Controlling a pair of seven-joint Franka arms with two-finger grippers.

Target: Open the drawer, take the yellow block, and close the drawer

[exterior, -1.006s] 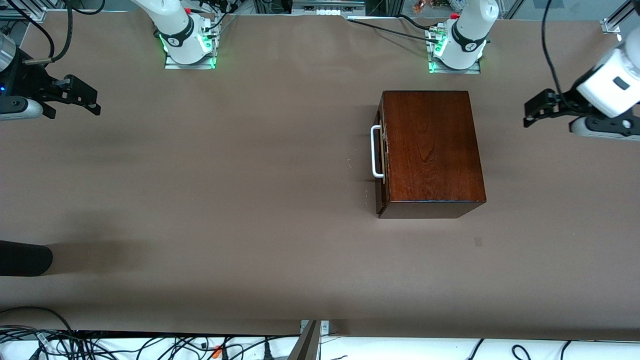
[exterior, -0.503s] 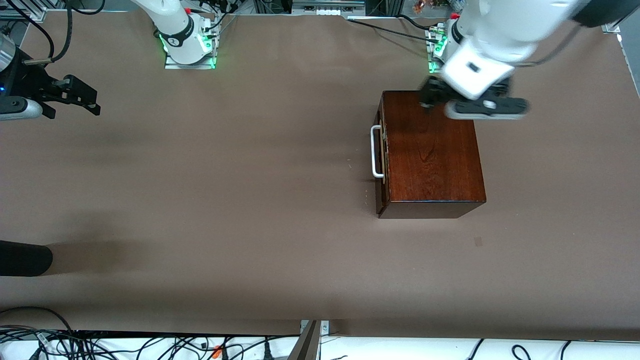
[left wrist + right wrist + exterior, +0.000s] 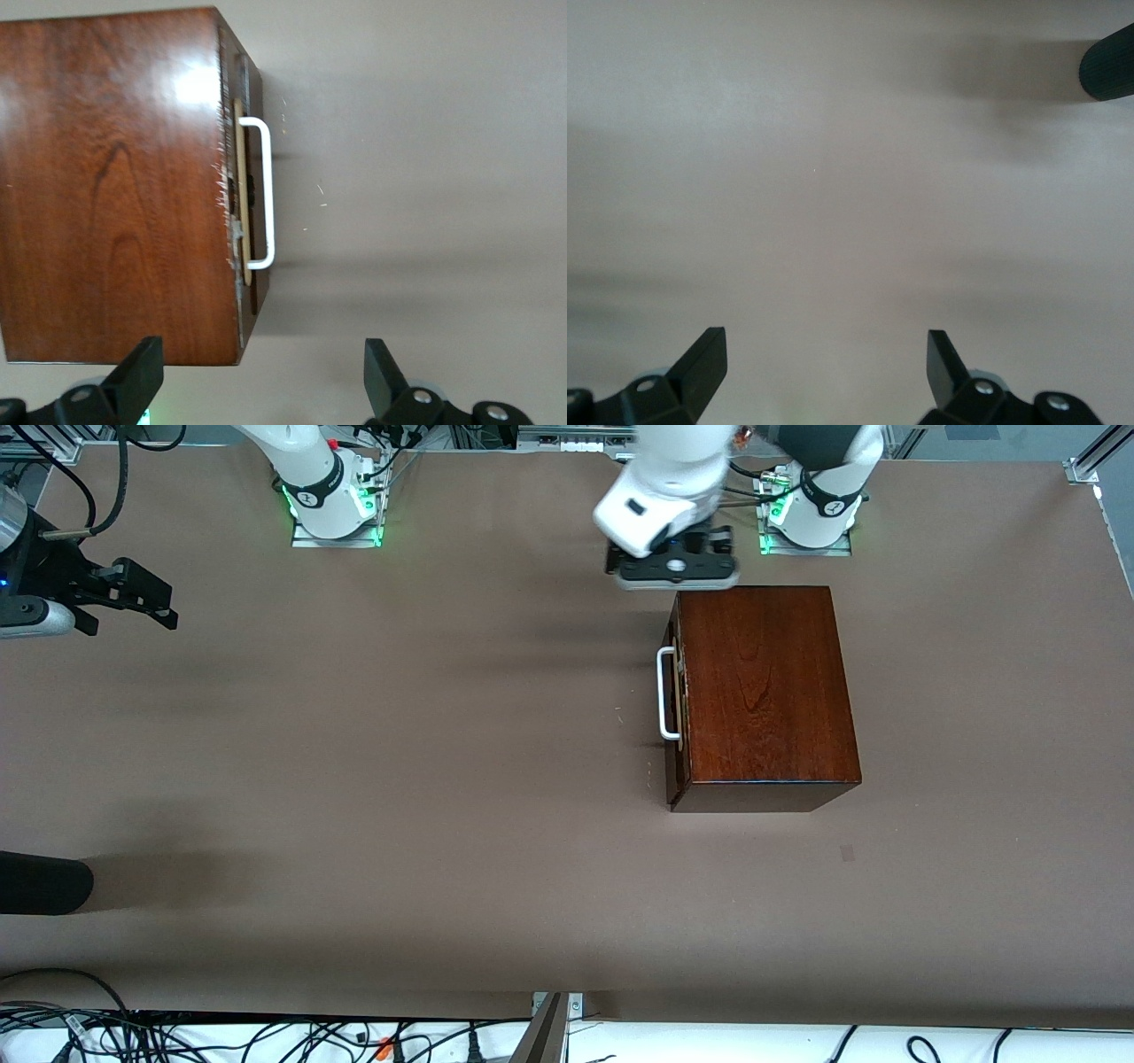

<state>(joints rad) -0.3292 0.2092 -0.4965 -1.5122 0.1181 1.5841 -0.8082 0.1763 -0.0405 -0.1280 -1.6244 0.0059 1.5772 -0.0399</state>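
Counted: 1 box [image 3: 766,691] | 1 drawer [image 3: 676,700], 1 handle [image 3: 664,693] | 2 arms | 2 grippers: left [image 3: 257,390], right [image 3: 826,376] | 1 black cylinder [image 3: 44,883] | 1 table [image 3: 399,779]

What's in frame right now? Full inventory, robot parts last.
wooden box: one, dark reddish-brown, on the table toward the left arm's end.
drawer: one, dark front, shut, facing the right arm's end.
handle: one, white U-shaped bar, on the drawer front.
yellow block: none visible.
table: one, brown surface.
black cylinder: one, at the table's edge, right arm's end.
left gripper: open, up above the table by the box's corner nearest the bases.
right gripper: open, waiting over the right arm's end.
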